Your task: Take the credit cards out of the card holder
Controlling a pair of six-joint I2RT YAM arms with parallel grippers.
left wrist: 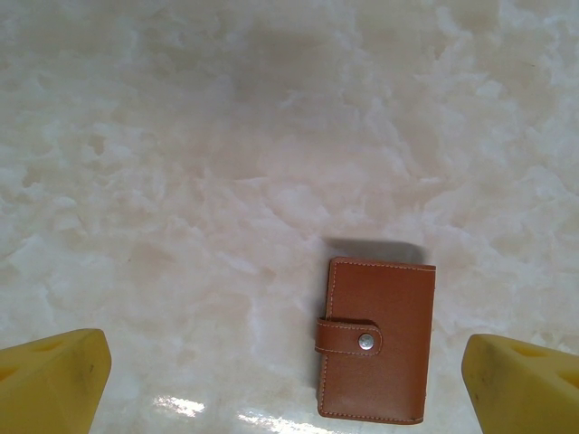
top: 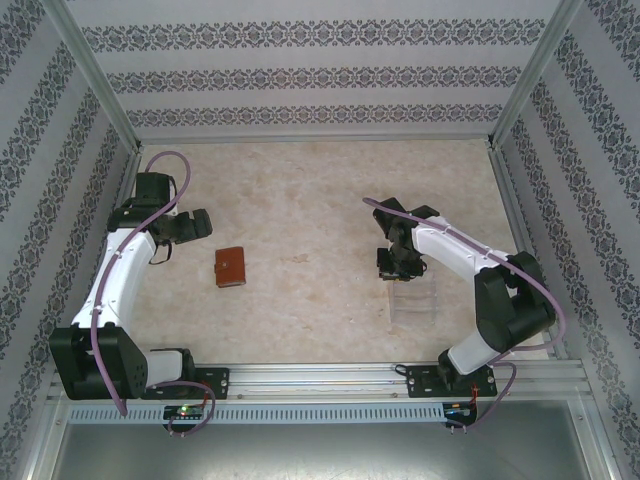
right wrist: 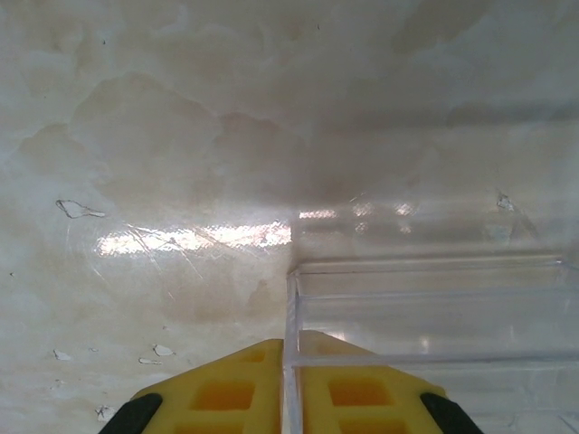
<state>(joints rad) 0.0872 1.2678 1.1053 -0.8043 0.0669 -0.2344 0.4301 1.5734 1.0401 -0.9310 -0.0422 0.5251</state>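
Found left end effector (left wrist: 285, 362) spread wide, yellow fingers (left wrist: 54, 380) well apart, hanging over the marbled tabletop (left wrist: 181, 181). Saw card holder (left wrist: 375, 342) lying flat between them, folded closed, strap snapped down. Found right end effector (right wrist: 291, 371) pinching one wall of a clear box (right wrist: 434, 307). Noted box standing well apart from card holder, on the right side of the tabletop.

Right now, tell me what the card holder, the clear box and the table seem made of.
The card holder: leather or imitation, matte reddish-brown, stitched edges, metal snap. The clear box: hard transparent plastic, glossy; see-through walls, edges catching light. The table: pale marble pattern, polished with glare; stone or laminate, cannot tell.
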